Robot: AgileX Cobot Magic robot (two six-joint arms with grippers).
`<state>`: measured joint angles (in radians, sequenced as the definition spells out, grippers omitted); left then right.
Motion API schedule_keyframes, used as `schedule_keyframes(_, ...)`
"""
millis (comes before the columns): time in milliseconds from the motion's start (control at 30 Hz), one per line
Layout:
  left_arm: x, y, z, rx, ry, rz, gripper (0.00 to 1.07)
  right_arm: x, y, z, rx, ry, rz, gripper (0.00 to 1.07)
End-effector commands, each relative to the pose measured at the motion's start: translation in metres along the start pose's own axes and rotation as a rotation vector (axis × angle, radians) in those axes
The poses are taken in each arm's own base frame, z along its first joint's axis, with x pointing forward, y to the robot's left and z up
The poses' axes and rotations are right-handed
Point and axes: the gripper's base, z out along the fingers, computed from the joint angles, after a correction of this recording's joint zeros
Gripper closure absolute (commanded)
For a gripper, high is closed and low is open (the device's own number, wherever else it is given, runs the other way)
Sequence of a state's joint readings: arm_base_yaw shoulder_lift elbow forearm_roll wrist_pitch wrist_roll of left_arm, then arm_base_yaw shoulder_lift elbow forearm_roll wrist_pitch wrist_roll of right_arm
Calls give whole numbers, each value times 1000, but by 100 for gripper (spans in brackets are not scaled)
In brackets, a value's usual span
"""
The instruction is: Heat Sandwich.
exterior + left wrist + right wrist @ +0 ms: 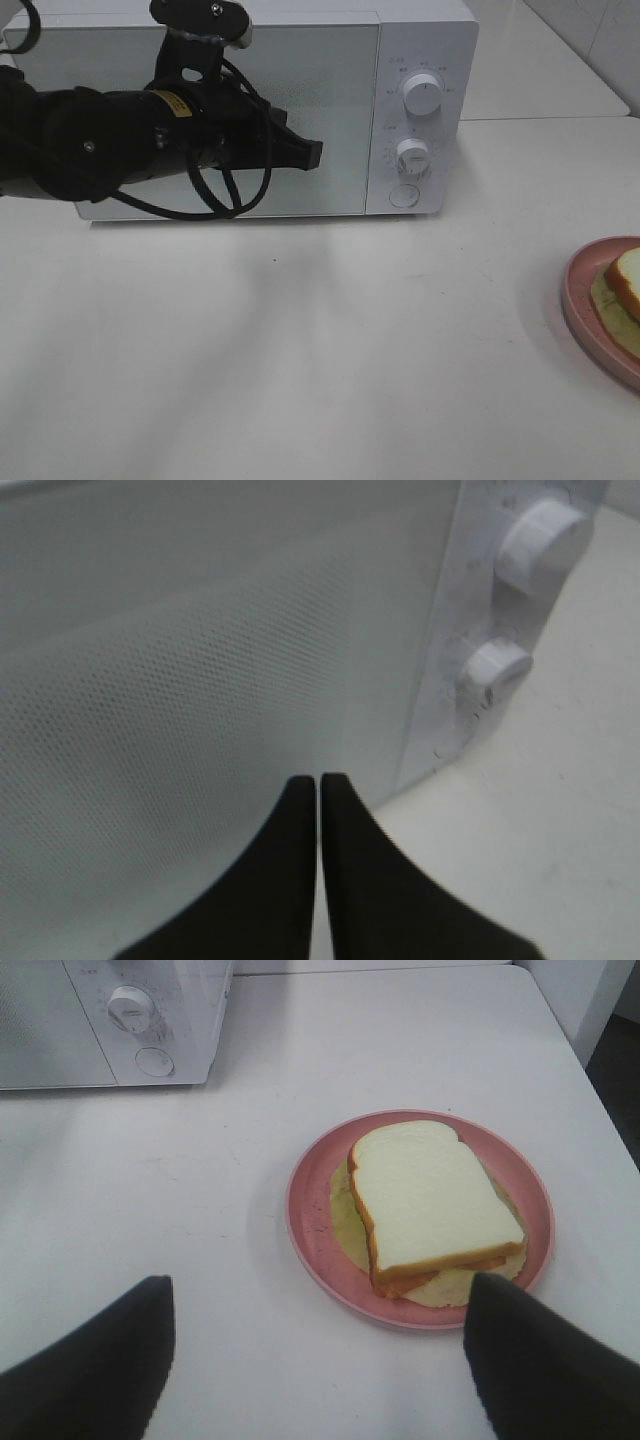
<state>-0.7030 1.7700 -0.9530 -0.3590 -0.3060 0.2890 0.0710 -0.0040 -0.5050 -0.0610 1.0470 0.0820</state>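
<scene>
1. From the high camera, you have the left gripper in front of the microwave door, its tip pointing toward the control panel. The door looks closed. The upper knob, lower knob and round button sit just beyond the tip. The sandwich rests on the pink plate well away from this tool, at the far right of the table; the right gripper is out of this view.

2. In the left wrist view, your left gripper's fingers are pressed together, holding nothing, with the meshed door right ahead and the two knobs off to one side.

3. In the right wrist view, your right gripper stands spread wide and empty, hovering well above the table with the plate and sandwich just ahead of its fingertips.

4. Progress, as I judge it: nothing is done yet. You still need to open the door, load the sandwich, close up and set the heat.
</scene>
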Motion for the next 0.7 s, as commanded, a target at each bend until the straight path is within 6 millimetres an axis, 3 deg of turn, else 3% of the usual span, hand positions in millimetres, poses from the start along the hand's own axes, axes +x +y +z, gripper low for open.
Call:
schedule_keyframes(33, 1, -7, -15, 66, 139, -2, 79, 2, 0, -3, 7, -33, -3, 31)
schedule_keyframes(67, 1, -8, -19, 80, 169, -3, 67, 2, 0, -3, 7, -33, -3, 31)
schedule_keyframes(100, 1, -8, -19, 80, 169, -3, 67, 2, 0, -3, 7, -33, -3, 31)
schedule_keyframes(133, 2, -10, -27, 109, 239, -4, 32, 2, 0, -3, 7, -33, -3, 31)
schedule_keyframes(200, 4, -12, -34, 135, 301, -5, 3, 2, 0, -3, 7, -33, -3, 31)
schedule_keyframes(400, 3, -14, -49, 177, 391, 14, 5, 2, 0, -3, 7, -33, -3, 31)
schedule_keyframes(567, 11, -13, -80, 240, 633, 135, 5, 2, 0, -3, 7, -33, -3, 31)
schedule_keyframes(700, 12, -11, -93, 237, 716, 147, 5, 2, 0, -3, 7, -33, -3, 31)
